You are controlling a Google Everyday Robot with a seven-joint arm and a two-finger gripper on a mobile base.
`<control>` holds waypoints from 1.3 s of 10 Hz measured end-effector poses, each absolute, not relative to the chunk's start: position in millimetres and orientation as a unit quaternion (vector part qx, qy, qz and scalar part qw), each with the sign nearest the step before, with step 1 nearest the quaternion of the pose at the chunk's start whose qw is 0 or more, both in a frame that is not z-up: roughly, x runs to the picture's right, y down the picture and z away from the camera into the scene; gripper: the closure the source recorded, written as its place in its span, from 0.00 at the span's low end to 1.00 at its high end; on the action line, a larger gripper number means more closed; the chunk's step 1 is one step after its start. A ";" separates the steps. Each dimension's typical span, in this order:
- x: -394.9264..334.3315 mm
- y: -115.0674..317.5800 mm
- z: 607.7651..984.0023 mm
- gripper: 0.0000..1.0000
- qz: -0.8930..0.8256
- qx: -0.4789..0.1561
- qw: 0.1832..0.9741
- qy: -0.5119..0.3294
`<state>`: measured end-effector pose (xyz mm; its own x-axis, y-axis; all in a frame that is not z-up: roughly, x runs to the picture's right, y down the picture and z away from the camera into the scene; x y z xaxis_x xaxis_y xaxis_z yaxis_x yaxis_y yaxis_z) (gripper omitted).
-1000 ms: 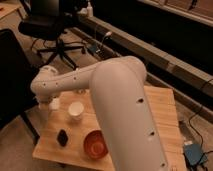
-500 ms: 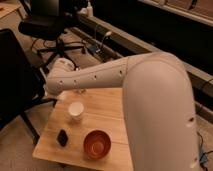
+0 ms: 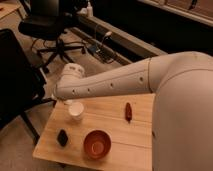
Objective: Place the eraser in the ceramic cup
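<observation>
Table (image 3: 117,137) | 1 ceramic cup (image 3: 76,111) | 1 bowl (image 3: 88,148) | end effector (image 3: 62,99) beside cup

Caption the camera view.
Shut gripper at far-left edge of the wooden table, beside the small off-white ceramic cup.

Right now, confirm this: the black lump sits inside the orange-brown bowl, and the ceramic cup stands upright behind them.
Not quite. The camera view shows the black lump on the table beside the orange-brown bowl, not inside it. The ceramic cup does stand upright behind them, the gripper close beside it.
</observation>
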<state>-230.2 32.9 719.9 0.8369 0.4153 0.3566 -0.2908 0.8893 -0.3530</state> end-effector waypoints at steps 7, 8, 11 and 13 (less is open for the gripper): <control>-216.4 60.6 710.5 0.80 0.237 -0.145 0.931 -0.237; -213.4 63.3 713.1 0.80 0.238 -0.144 0.931 -0.235; -204.9 70.1 723.6 0.80 0.237 -0.140 0.934 -0.230; -205.9 73.2 727.5 0.80 0.231 -0.138 0.936 -0.228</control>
<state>-205.9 73.2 727.5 0.7898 0.4946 0.3627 -0.3689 0.8555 -0.3633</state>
